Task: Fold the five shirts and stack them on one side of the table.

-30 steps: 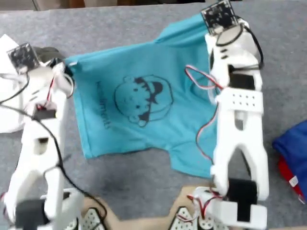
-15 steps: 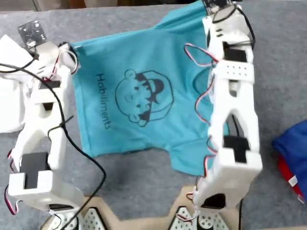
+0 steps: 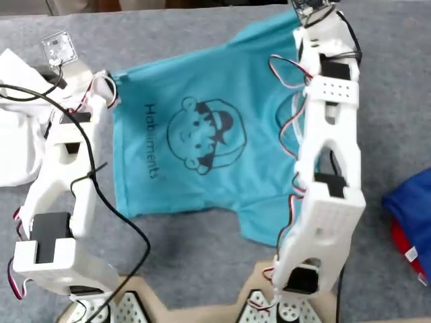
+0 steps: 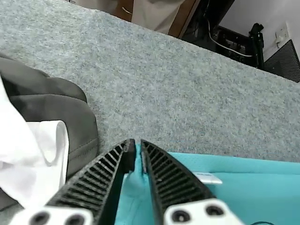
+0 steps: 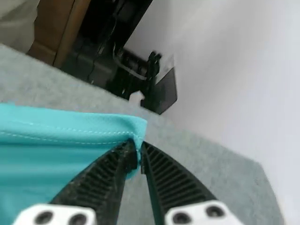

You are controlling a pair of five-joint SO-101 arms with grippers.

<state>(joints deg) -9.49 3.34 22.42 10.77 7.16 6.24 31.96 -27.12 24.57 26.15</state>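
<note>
Seen from above, the teal shirt (image 3: 202, 155) is lying spread on the grey worktop (image 3: 202, 269), with an arm at each far corner. At the left wrist, the left claw (image 4: 137, 150) is pinching the shirt's far left corner, nearly closed. At the right wrist, the right claw (image 5: 137, 152) is clamping its far right edge.

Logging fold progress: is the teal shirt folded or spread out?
Spread out: the teal shirt lies flat, printed front showing; left hand and right hand pinch its far corners.

Grey table (image 3: 202, 269): teal shirt (image 3: 202, 155), white garment (image 3: 13, 148), blue garment (image 3: 411, 202).
</note>
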